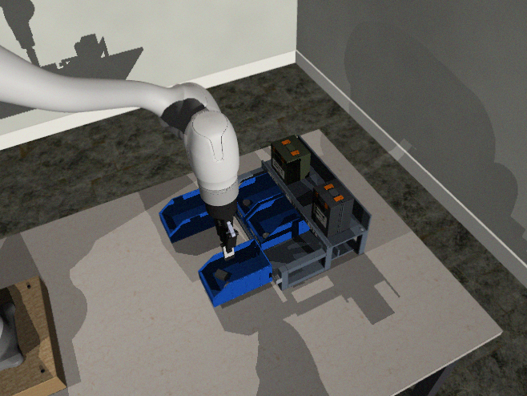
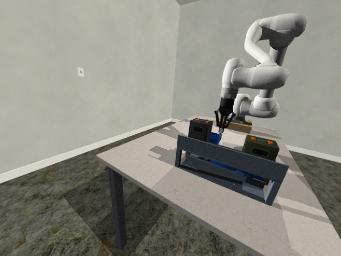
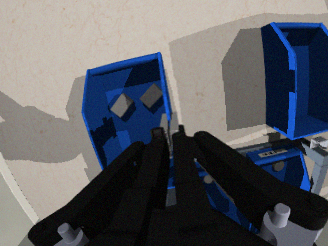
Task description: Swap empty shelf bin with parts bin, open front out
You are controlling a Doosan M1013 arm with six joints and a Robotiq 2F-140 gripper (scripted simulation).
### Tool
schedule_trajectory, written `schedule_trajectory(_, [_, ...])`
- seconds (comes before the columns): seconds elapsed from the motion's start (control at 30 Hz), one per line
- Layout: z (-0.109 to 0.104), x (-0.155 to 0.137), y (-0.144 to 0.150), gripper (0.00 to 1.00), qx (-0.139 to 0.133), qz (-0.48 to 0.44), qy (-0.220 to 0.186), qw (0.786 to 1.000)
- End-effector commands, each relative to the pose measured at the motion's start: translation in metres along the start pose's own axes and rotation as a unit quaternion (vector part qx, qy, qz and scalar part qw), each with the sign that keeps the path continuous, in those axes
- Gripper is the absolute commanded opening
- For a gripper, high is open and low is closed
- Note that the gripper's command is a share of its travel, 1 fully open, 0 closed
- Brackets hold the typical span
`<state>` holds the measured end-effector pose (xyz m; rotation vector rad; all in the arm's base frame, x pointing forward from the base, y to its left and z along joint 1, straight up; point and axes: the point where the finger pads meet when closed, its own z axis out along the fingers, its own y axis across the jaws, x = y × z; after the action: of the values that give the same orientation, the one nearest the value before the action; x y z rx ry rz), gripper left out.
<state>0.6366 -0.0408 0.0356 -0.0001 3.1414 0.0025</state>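
Note:
My gripper (image 1: 228, 254) (image 2: 221, 131) (image 3: 171, 122) is shut on a side wall of the blue bin with parts (image 1: 244, 272) (image 2: 215, 137) (image 3: 106, 87). Two grey parts (image 1: 221, 274) (image 3: 152, 95) lie in it. The bin is upright, right in front of the open gap (image 1: 293, 251) at the near end of the grey shelf (image 1: 324, 256) (image 2: 231, 157), with its open front pointing away from the shelf. The empty blue bin (image 1: 185, 212) (image 3: 296, 82) stands upright on the table (image 1: 149, 319), to the left of the shelf.
Two more blue bins (image 1: 259, 193) (image 1: 276, 219) sit in the shelf beside the gap. A green box (image 1: 291, 157) (image 2: 260, 148) and a dark box (image 1: 331, 206) (image 2: 200, 128) stand on the shelf's top board. The arm's wooden base (image 1: 30, 332) is at the table's left edge.

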Motion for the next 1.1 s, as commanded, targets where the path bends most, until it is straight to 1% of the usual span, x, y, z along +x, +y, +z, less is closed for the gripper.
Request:
schedule_trajectory(0.0, [0.0,-0.004,0.0,0.1,0.0,0.0,0.0,1.0])
schedule_trajectory(0.47, [-0.0001,-0.0042,0.0,0.1,0.0,0.0,0.001,1.0])
schedule_trajectory(0.57, [-0.0007,-0.0053,0.0001,0.1,0.0,0.0,0.013,1.0])
schedule_trajectory(0.67, [-0.002,-0.0072,0.0001,0.1,0.0,0.0,0.036,0.999])
schedule_trajectory(0.73, [-0.002,-0.0072,0.0001,0.1,0.0,0.0,0.036,0.999])
schedule_trajectory(0.87, [-0.0033,-0.0093,0.0001,0.1,0.001,0.0,0.061,0.998])
schedule_trajectory(1.07, [-0.0035,-0.0097,0.0001,0.1,0.001,0.0,0.064,0.998])
